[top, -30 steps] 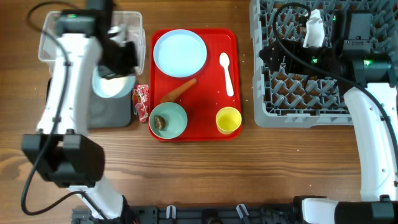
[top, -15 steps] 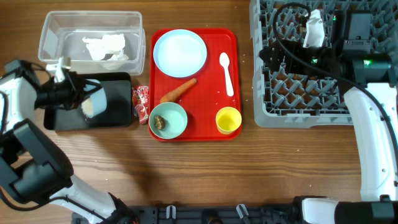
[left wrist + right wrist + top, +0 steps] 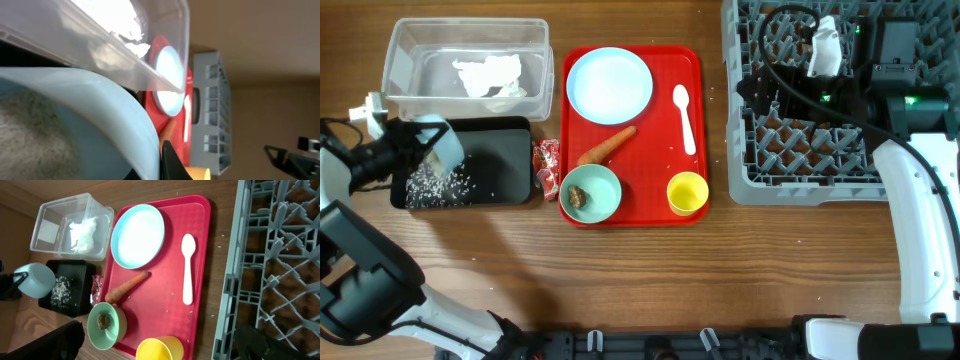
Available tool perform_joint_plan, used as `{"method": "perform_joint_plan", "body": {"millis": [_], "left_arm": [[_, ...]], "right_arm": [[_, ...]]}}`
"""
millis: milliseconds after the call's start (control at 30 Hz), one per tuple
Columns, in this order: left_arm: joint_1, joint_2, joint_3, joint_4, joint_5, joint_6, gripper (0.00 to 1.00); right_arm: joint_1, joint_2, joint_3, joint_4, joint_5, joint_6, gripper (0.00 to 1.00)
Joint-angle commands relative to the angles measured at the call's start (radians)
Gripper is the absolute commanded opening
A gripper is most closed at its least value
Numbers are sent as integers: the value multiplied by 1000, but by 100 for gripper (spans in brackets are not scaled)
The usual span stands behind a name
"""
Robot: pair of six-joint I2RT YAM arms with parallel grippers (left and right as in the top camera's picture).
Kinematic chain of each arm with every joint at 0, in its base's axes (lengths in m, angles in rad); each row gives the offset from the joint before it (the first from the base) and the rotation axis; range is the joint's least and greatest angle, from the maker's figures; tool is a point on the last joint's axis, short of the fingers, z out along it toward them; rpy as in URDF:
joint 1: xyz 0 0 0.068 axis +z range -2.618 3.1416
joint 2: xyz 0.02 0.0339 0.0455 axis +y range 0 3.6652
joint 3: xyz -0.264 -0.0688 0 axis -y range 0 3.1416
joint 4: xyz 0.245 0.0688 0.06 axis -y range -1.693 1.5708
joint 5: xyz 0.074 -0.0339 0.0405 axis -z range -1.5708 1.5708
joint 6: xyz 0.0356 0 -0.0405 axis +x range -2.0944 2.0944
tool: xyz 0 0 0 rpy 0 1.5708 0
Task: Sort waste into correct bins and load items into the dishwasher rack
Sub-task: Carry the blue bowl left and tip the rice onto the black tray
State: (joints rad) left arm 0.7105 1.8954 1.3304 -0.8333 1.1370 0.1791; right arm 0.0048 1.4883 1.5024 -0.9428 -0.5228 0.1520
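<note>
My left gripper (image 3: 417, 150) grips the tipped bowl (image 3: 442, 143), rice (image 3: 435, 185) still pouring into the nine-o'clock tray (image 3: 510, 165); next, I carry it to the three-o'clock rack (image 3: 800, 165).

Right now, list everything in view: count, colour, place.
table: one, brown, underneath
black tray: one, black, left
tub: one, clear, behind black tray
napkin: one, white, in tub
rice: scattered, white, in black tray
red tray: one, red, centre
wrapper: one, red, between trays
plate: one, blue, on red tray
carrot: one, orange, on red tray
spoon: one, white, on red tray
cup: one, yellow, on red tray
standing bowl: one, green, on red tray
lump: one, brown, in standing bowl
tipped bowl: one, blue, over black tray
rack: one, grey, right
left gripper: one, black, gripping tipped bowl
right gripper: one, black, open over rack
</note>
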Motion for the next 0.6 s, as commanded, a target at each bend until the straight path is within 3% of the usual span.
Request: {"method": "perform_joint_plan", "body": {"millis": [0,467,567], "left_arm": [[48,32,-5,8,148,20,4],[117,110,-5,14,439,18,4],[117,110,-5,8,439,-23,4]], "right_arm": [[-2,11,7,0,6,-19,100],[-2,12,7,-1,6,-19,100],[-2,12,7,-1,6,-19,100]]}}
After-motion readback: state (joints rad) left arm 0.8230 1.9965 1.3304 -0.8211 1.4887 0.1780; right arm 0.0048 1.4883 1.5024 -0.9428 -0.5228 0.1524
